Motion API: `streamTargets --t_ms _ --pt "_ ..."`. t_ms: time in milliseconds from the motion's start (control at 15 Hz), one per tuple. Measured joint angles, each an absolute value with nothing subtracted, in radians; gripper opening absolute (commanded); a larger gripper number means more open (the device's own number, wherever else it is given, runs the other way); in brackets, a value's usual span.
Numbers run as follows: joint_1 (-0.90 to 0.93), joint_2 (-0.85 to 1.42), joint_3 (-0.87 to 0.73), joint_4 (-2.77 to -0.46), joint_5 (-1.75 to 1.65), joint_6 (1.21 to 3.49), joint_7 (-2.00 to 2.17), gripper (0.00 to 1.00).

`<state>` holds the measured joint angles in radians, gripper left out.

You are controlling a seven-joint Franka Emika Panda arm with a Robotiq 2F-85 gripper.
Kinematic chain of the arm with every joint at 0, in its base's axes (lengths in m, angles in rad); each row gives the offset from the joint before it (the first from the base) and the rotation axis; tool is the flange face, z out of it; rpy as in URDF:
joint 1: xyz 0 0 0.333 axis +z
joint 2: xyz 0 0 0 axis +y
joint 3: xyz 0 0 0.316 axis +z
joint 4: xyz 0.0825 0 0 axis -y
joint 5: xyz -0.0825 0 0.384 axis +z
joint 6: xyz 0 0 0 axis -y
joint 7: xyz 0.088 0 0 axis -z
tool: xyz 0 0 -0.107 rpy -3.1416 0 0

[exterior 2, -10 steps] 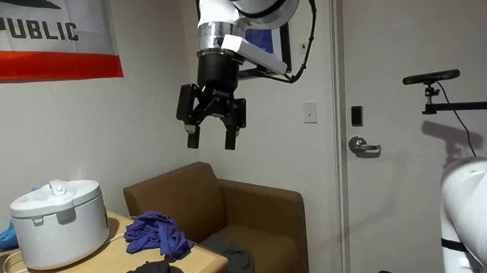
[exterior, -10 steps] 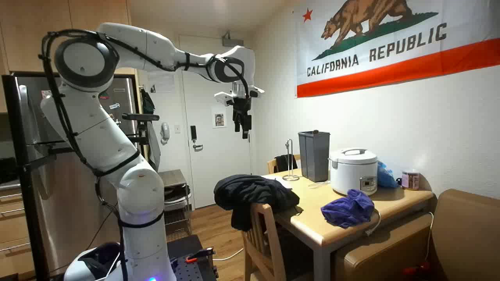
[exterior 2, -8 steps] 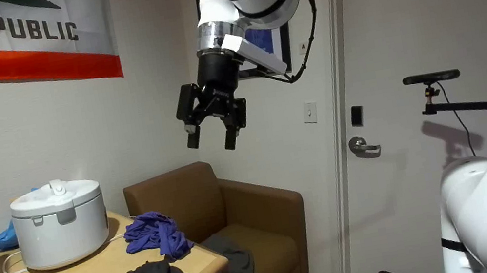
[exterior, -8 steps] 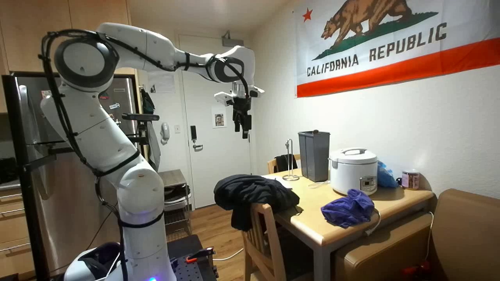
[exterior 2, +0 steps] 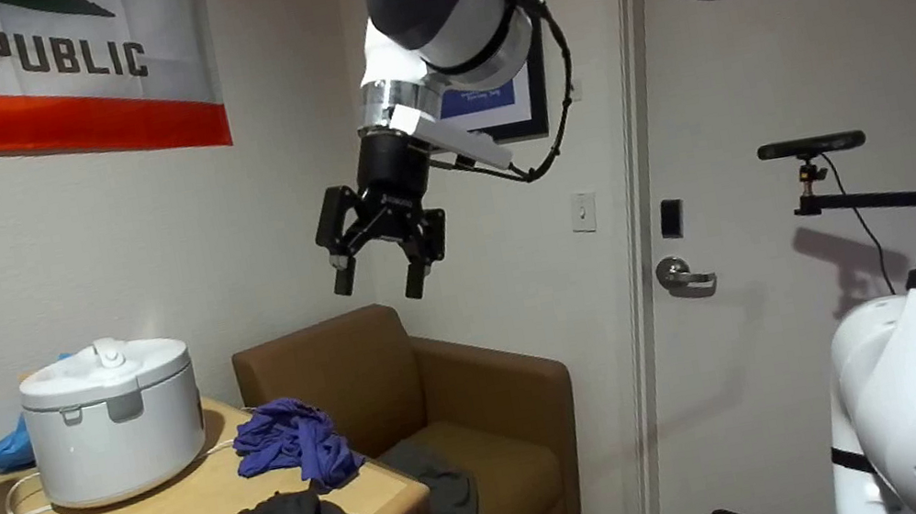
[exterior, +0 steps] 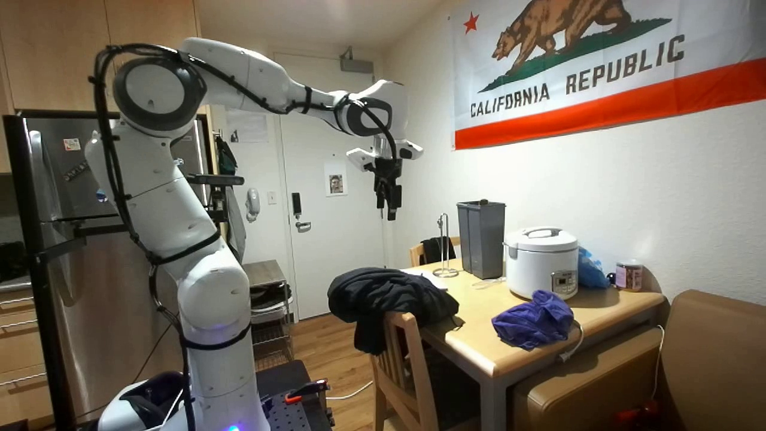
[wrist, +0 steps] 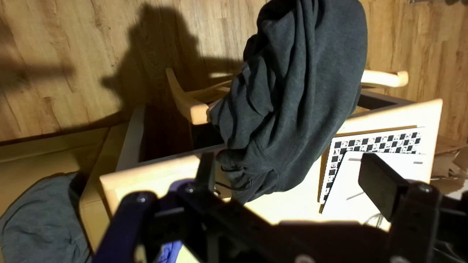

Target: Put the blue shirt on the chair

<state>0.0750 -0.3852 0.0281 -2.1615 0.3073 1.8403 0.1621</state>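
Note:
The blue shirt is a crumpled purple-blue cloth point(exterior: 532, 323) on the table's corner beside the rice cooker; it shows in both exterior views point(exterior 2: 294, 443). In the wrist view a strip of the shirt point(wrist: 170, 252) shows at the bottom, mostly hidden behind the left finger. A wooden chair point(exterior: 412, 359) stands at the table with a dark garment over its back. A brown armchair point(exterior 2: 488, 438) stands past the table's end with dark grey cloth on its seat. My gripper point(exterior: 386, 209) is open and empty, high above the table and apart from the shirt, also in an exterior view point(exterior 2: 379, 284).
The dark garment point(exterior: 389, 299) spreads from the wooden chair onto the table point(exterior: 470, 335). A white rice cooker point(exterior: 541, 263), a grey bin point(exterior: 482, 239) and a metal stand point(exterior: 444, 248) are on the table. A checkered board point(wrist: 387, 140) lies under a white flat item point(wrist: 365, 175).
The arm has reached further out and slightly down, with the gripper now more over the table. The gripper stays open. The shirt and the other objects have not moved.

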Motion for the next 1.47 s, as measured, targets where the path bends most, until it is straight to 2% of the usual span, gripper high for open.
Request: streamTargets --t_ms 600,1067,1467 --pt "0.024 0.051 -0.019 -1.732 0.320 1.841 0.162 1.00" --pt "0.021 0.089 -0.016 -1.688 0.313 1.843 0.163 1.00" --pt "0.004 0.268 -0.046 -1.583 0.086 2.003 0.163 1.00"
